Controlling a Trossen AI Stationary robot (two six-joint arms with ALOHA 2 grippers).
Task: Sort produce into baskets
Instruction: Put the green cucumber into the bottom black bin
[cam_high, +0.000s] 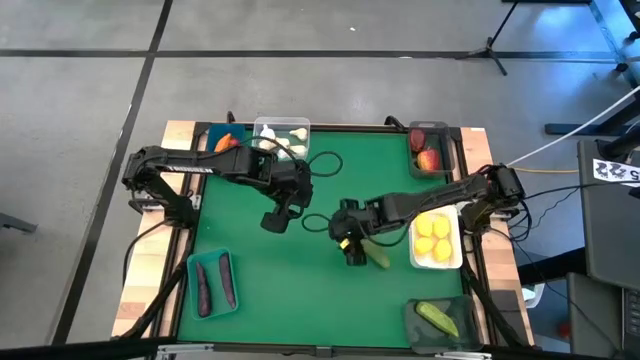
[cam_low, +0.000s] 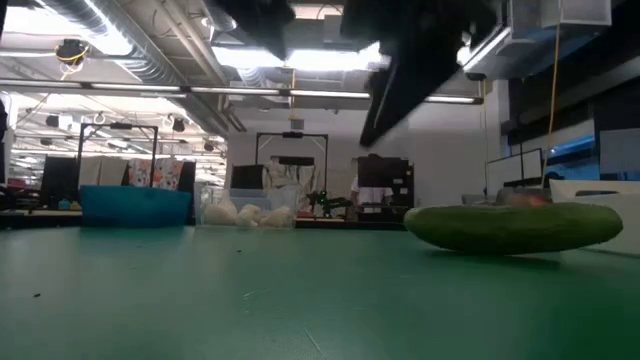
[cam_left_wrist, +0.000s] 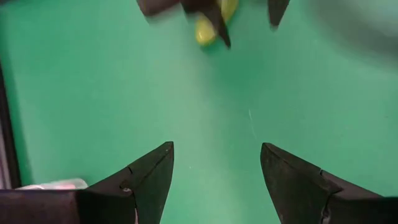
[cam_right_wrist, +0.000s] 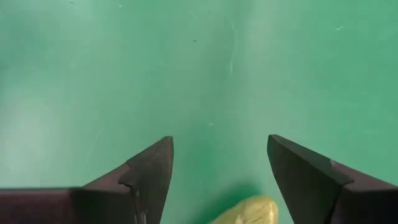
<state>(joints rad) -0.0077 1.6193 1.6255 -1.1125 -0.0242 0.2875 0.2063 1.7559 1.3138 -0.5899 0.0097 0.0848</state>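
Right gripper (cam_high: 352, 248) gapes empty above a cucumber (cam_high: 377, 256); left gripper (cam_high: 281, 216) hangs open mid-table.
White basket (cam_high: 449, 261) at the right edge holds lemons (cam_high: 432, 237); teal basket (cam_high: 190, 266) holds eggplants (cam_high: 204, 289).

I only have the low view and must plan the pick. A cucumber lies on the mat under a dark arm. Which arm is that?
Observer: The right one. In the high view, the right end effector hovers just beside the cucumber, near the middle of the mat.
Operator: Is it open?
Observer: Yes. The right wrist view shows its fingers spread, with the cucumber's tip between them, not gripped.
Operator: Where does the cucumber belong?
Observer: Probably the dark basket at the high view's lower right corner, since a second cucumber already lies in it.
Operator: And the left arm?
Observer: The left end effector is open over bare mat, holding nothing.
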